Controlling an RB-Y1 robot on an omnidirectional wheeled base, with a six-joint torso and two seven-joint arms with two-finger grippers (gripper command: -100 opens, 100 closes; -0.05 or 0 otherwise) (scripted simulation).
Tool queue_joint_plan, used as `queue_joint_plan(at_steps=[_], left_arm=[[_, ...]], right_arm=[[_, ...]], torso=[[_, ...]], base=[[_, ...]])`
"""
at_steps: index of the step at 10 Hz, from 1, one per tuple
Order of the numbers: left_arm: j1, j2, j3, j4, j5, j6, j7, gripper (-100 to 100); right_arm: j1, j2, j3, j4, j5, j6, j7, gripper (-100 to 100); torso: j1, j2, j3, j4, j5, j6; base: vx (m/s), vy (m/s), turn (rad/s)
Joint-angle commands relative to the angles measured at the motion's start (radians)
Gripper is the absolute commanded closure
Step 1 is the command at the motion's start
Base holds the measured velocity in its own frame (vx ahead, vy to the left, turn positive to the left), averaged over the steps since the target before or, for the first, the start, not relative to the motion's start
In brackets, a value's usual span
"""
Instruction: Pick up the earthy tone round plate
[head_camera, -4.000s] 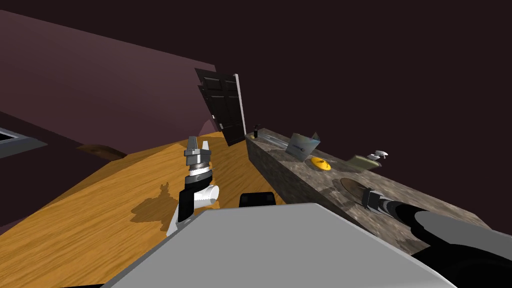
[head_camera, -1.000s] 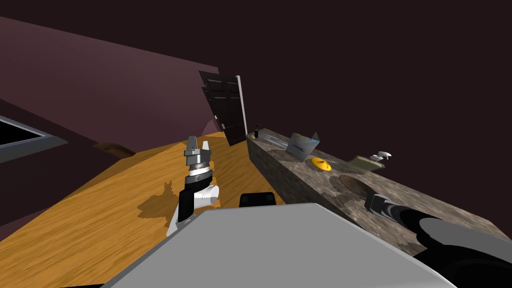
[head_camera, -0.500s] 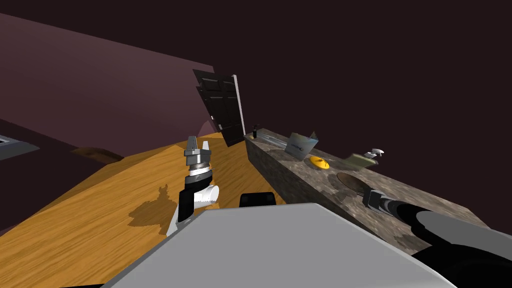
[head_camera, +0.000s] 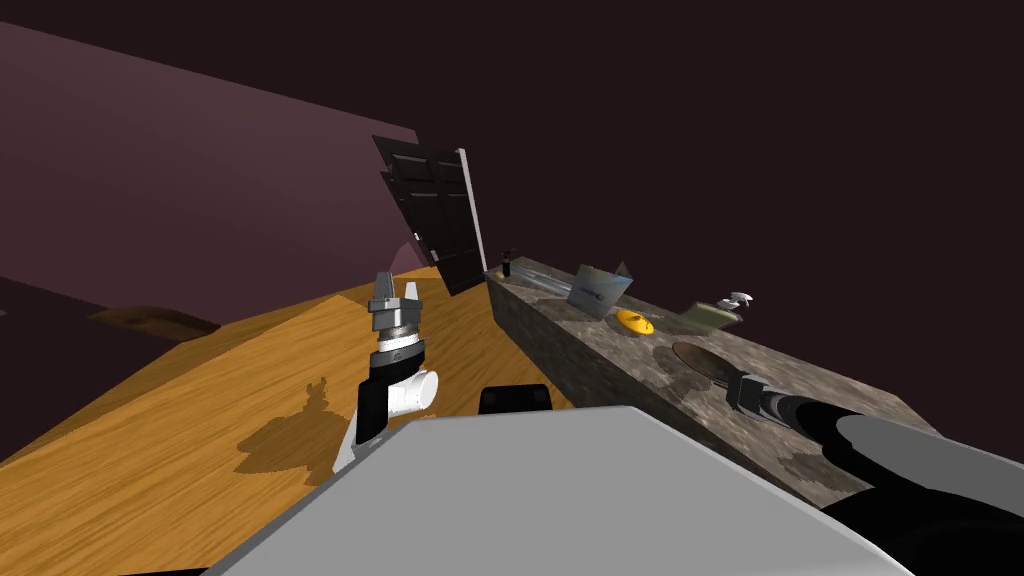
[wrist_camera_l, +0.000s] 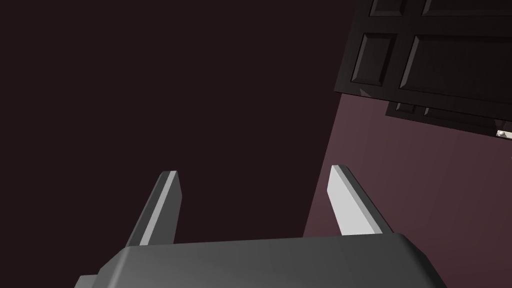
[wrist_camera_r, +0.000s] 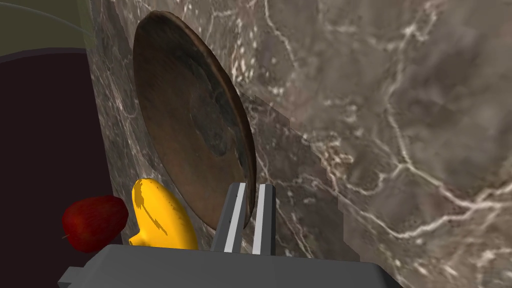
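As left fingers (wrist_camera_l: 347, 207) gape, right fingers (wrist_camera_r: 234, 225) clamp plate (wrist_camera_r: 190, 120).

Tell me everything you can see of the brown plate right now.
The plate is round, shallow and dark brown with darker mottled patches, like worn wood or clay. It is whole and empty and is held just above the grey veined counter. The right gripper has its two fingers shut on the rim nearest it. A yellow thing sits right beside that edge; I cannot tell whether they touch.
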Motion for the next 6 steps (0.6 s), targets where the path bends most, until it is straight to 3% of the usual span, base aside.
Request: queue_joint_plan(at_steps=[1,2,3,4,5,6], left_arm=[[0.0,0.0,0.0,0.0,0.0,0.0,0.0,0],[0.0,0.0,0.0,0.0,0.0,0.0,0.0,0],[0.0,0.0,0.0,0.0,0.0,0.0,0.0,0],[0.0,0.0,0.0,0.0,0.0,0.0,0.0,0],[0.0,0.0,0.0,0.0,0.0,0.0,0.0,0],[0.0,0.0,0.0,0.0,0.0,0.0,0.0,0]], right_arm=[[-0.023,0.039,-0.05,0.028,0.027,-0.05,0.036,100],[-0.023,0.039,-0.051,0.028,0.027,-0.079,0.036,100],[-0.045,0.077,-0.096,0.056,0.053,-0.112,0.072,100],[-0.045,0.077,-0.1,0.056,0.053,-0.14,0.072,100],[-0.045,0.073,-0.09,0.054,0.05,-0.119,0.068,100],[-0.045,0.074,-0.092,0.055,0.051,-0.126,0.07,0]], torso=[[0.0,0.0,0.0,0.0,0.0,0.0],[0.0,0.0,0.0,0.0,0.0,0.001],[0.001,0.0,0.0,0.0,0.0,0.001],[0.001,0.0,0.0,0.0,0.001,0.002],[0.002,0.0,0.0,0.0,0.001,0.001],[0.001,0.001,0.0,0.0,0.001,0.0]], base=[[0.024,0.028,-0.098],[0.025,0.028,-0.1],[0.031,0.039,-0.158],[0.024,0.038,-0.085],[0.006,0.015,-0.012],[0.0,0.0,0.0]])
